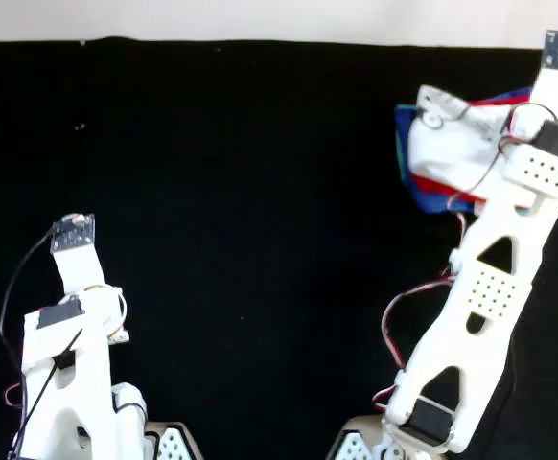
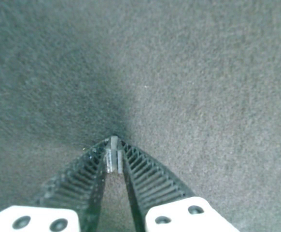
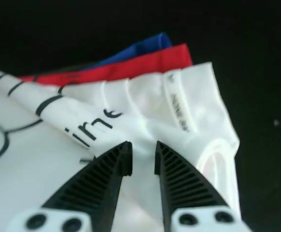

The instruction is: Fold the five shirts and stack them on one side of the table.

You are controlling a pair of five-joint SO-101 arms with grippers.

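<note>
You have the right gripper (image 3: 143, 157) narrowly parted over the white shirt (image 3: 189, 101) atop the stack (image 1: 430, 190) at the far right of the table (image 1: 241, 172), seemingly holding nothing, the left gripper (image 2: 113, 145) clenched empty; a snagged fold could drag the stack askew.

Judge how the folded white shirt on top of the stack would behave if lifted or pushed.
Probably floppy: the white shirt is thin cloth with soft folds, so lifted by one edge it would likely unfold and droop. Pushed by the right gripper, it may bunch or slide over the red shirt beneath.
</note>
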